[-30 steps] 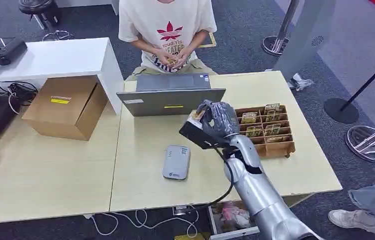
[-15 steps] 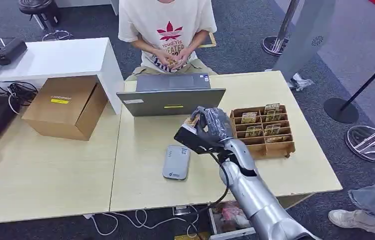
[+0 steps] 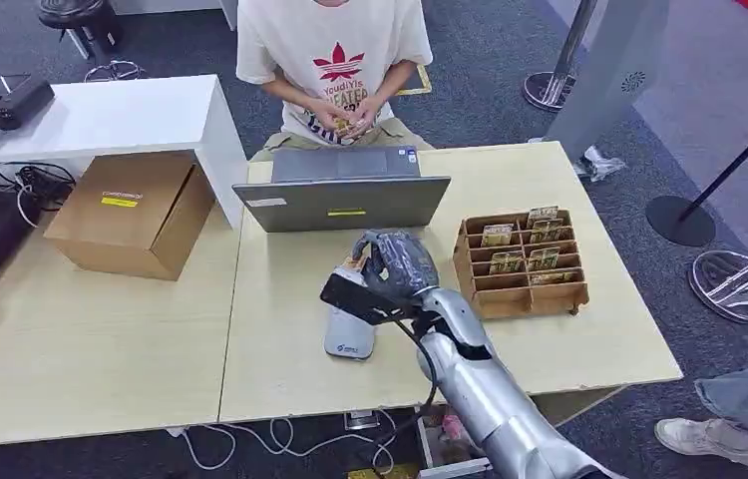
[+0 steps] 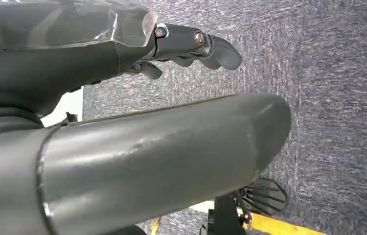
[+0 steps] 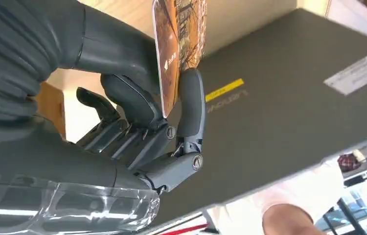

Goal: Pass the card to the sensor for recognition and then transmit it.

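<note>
The card (image 5: 176, 44) is pinched between the thick thumb and a dark finger of the right hand (image 3: 397, 261), at the centre of the head view, held above the desk (image 3: 280, 289) and not touching it. In the right wrist view it stands on edge, its printed face turned sideways and its long axis running from the fingers (image 5: 191, 98) toward the top of that frame, so most of the card sticks out past the grip. The sensor (image 3: 350, 334), a flat pale reader, lies just below and left of the hand in the head view, partly hidden by the wrist.

To do this step well, I judge the hand should roll so the card's broad face turns down toward the sensor, then lower until face and reader are close and parallel, and pause there. Keep the pinch firm but near the card's edge, so the fingers do not cover the face. Afterwards it goes to the person (image 3: 335, 50) behind the laptop (image 3: 340, 200).

The left hand (image 4: 191, 46) hangs over carpet, fingers loosely curled and holding nothing.
</note>
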